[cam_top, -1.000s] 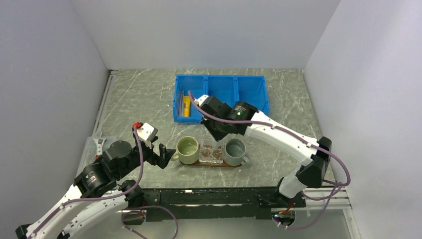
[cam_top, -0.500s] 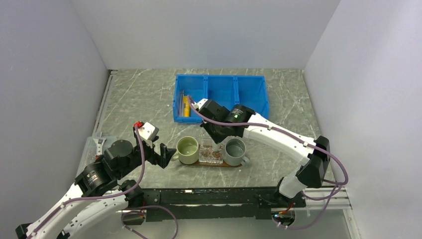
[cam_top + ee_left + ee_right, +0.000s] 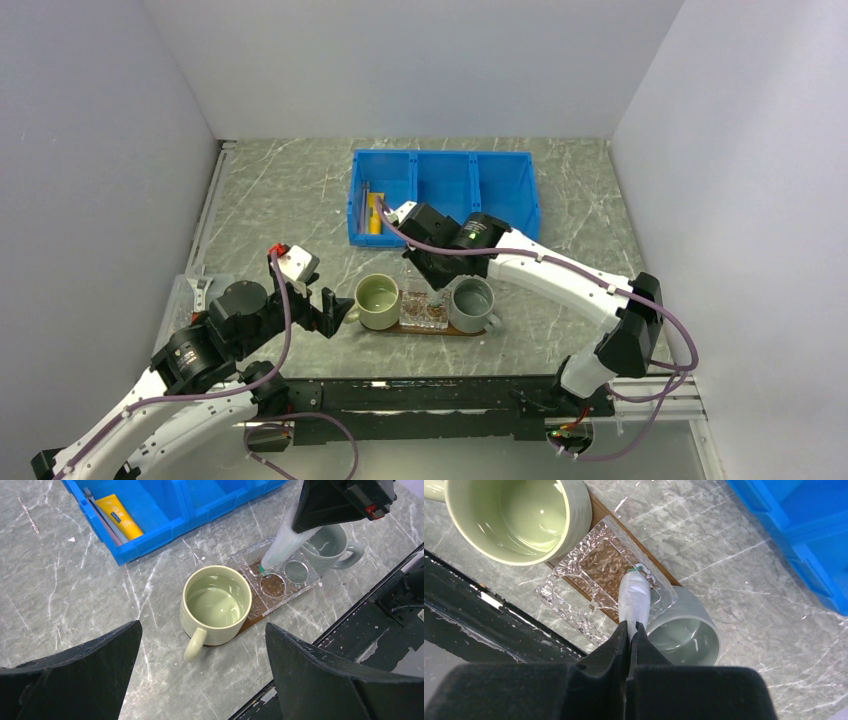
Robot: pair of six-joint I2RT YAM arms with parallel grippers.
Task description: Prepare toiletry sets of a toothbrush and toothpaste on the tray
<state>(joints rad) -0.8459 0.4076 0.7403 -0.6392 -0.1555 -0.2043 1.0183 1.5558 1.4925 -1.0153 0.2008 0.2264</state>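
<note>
My right gripper [image 3: 437, 283] [image 3: 629, 627] is shut on the white tube with a teal end [image 3: 634, 597] [image 3: 282, 542]. It holds the tube tip-down, with the tip at the clear holder [image 3: 594, 565] on the dark-brown tray [image 3: 596, 511] [image 3: 435, 331]. My left gripper [image 3: 335, 312] [image 3: 202, 627] is open and empty, just left of the pale green mug [image 3: 217, 602]. The yellow tube [image 3: 119, 516] [image 3: 373, 214] and the thin toothbrushes [image 3: 102, 515] lie in the blue bin's left compartment.
The green mug [image 3: 378, 301] and a grey mug [image 3: 472, 304] [image 3: 684, 635] stand on the tray's two ends, close beside the held tube. The blue three-compartment bin [image 3: 500, 180] sits behind them. The black table-edge rail [image 3: 320, 645] runs in front.
My right gripper has moved down with the white tube, bringing its tip to the clear holder. The left arm has not moved.
</note>
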